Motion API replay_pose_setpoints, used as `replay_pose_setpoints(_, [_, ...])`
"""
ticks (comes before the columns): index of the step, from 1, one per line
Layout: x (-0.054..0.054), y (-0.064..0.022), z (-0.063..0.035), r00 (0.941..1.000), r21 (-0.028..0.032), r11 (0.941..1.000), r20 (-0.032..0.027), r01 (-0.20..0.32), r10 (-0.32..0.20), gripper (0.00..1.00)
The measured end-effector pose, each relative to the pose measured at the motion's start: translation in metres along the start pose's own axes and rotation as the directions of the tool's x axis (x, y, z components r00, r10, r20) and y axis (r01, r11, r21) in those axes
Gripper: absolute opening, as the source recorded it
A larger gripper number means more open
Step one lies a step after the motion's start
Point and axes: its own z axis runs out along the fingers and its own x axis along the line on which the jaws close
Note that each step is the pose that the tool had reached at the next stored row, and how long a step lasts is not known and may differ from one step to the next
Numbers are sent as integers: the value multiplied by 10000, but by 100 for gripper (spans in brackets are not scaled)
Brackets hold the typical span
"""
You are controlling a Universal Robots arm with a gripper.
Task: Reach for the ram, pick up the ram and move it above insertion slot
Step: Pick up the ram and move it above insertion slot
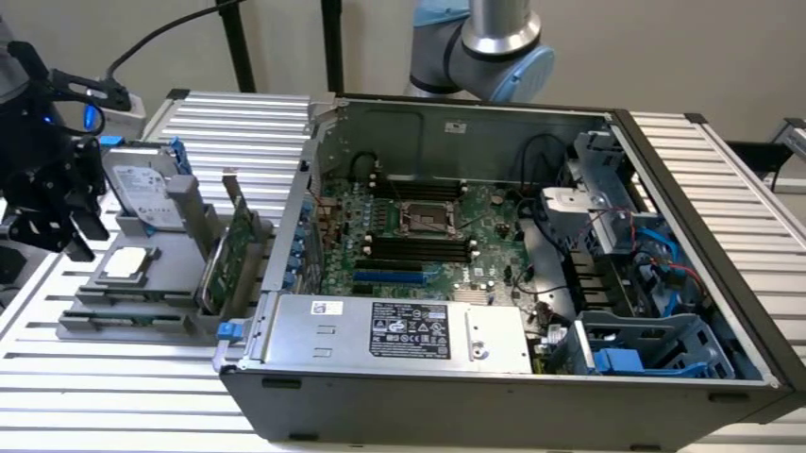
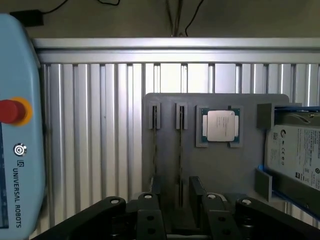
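Robotics lab — open PC case (image 1: 504, 406) on slatted alu. bench (image 1: 126, 396), robot arm (image 1: 497, 42) behind, control pendant (image 2: 20, 165) w/ red stop button (image 2: 11, 111).

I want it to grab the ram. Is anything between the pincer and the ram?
Nothing visible is in the way. The pincer hangs open over the ram, which stands on edge in the gray holder; the processor sits off to the side.

Ribbed alu-slat counter (image 1: 113, 396) spreads under & around the pincer (image 1: 53, 234), plain beige wall (image 1: 705, 57) well behind it w/ two black uprights (image 1: 240, 47) & a black cable (image 1: 164, 33), light soft, even, diffuse.
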Motion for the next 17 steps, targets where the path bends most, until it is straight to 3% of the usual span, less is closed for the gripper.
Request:
replay_pose_setpoints(12, [19, -12, 218, 10000, 0, 10000, 0, 0, 0, 36])
replay_pose_setpoints(17, [74, -20, 307, 10000, -1, 10000, -1, 0, 0, 36])
